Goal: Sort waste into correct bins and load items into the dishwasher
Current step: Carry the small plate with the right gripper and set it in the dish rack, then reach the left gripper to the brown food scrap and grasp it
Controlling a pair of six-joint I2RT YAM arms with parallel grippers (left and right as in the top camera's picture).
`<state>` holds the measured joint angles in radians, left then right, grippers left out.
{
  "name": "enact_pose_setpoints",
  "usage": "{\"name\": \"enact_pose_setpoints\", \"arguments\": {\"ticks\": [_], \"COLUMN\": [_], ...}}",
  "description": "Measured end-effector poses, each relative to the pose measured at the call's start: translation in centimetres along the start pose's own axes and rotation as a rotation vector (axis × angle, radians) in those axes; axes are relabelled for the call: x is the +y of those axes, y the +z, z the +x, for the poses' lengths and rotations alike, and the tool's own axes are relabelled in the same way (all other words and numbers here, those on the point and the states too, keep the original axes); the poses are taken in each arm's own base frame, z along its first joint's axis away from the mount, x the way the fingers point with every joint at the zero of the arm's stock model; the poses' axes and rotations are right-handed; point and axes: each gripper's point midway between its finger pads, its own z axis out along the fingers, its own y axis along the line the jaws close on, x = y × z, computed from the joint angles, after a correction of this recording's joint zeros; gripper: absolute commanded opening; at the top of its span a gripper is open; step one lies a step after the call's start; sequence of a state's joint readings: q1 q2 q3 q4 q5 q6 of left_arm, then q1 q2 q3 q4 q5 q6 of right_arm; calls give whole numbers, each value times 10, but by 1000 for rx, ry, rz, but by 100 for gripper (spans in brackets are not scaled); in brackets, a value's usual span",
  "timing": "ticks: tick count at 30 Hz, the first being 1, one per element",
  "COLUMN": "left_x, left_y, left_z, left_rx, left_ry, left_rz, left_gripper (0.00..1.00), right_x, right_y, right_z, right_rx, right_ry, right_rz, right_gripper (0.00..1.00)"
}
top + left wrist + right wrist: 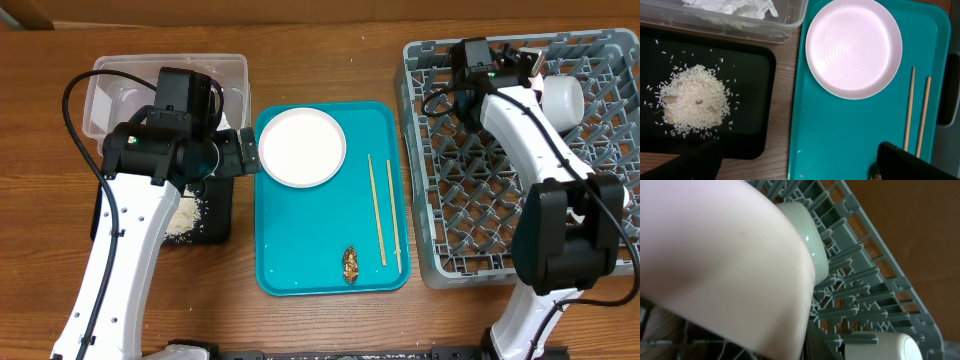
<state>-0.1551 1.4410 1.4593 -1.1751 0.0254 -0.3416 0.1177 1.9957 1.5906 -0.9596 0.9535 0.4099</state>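
My left gripper [800, 161] is wide open and empty, above the left edge of the teal tray [300, 240]. A pale pink plate [302, 147] [854, 47], two wooden chopsticks [377, 210] [910, 107] and a small brown lump [350, 264] lie on that tray. Rice crumbs [692, 100] sit piled in the black tray [752, 65]. A white napkin [735, 7] lies in the clear tub [120, 85]. My right gripper [530, 62] holds a pale pink bowl [725, 265] over the far side of the grey dish rack [480, 180]. The foil wrapper is the small brown lump on the teal tray.
A white cup [562, 97] [885, 349] lies in the rack's far right corner. A second pale bowl [815, 245] stands behind the held one. The left arm covers much of the tub and black tray in the overhead view. Wooden table surrounds everything.
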Motion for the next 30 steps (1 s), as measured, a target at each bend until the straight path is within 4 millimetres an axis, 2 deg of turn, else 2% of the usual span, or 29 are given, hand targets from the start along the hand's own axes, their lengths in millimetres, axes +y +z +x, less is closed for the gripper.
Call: {"name": "enact_pose_setpoints", "arguments": {"ticks": [2,4,5,10,15,17,20,22,25,30], "left_x": [0,0,0,0,0,0,0,0,0,0], "left_y": [0,0,0,0,0,0,0,0,0,0], "left_z": [0,0,0,0,0,0,0,0,0,0], "left_rx": [0,0,0,0,0,0,0,0,0,0], "left_ry": [0,0,0,0,0,0,0,0,0,-1], "left_rz": [0,0,0,0,0,0,0,0,0,0], "left_gripper": [100,100,100,100,100,100,100,100,100,100], "right_x": [0,3,6,18,0,-11,-26,-31,-23,1], "right_y": [-3,-7,-10,-36,-67,-79,-98,-112,-139,-183], "right_z": [1,5,8,16,8,5,3,5,17,57], "right_rx": [14,41,60,113,99,87,74,80,136,312], "right_ry": [7,5,-2,-13,25,45,67,77,50,-81], "right_rz": [-29,-82,-119,-305,-407,-437,-489,-555,-727,-1013], "right_gripper": [14,29,33,56,62,68,83,86,86,87]}}
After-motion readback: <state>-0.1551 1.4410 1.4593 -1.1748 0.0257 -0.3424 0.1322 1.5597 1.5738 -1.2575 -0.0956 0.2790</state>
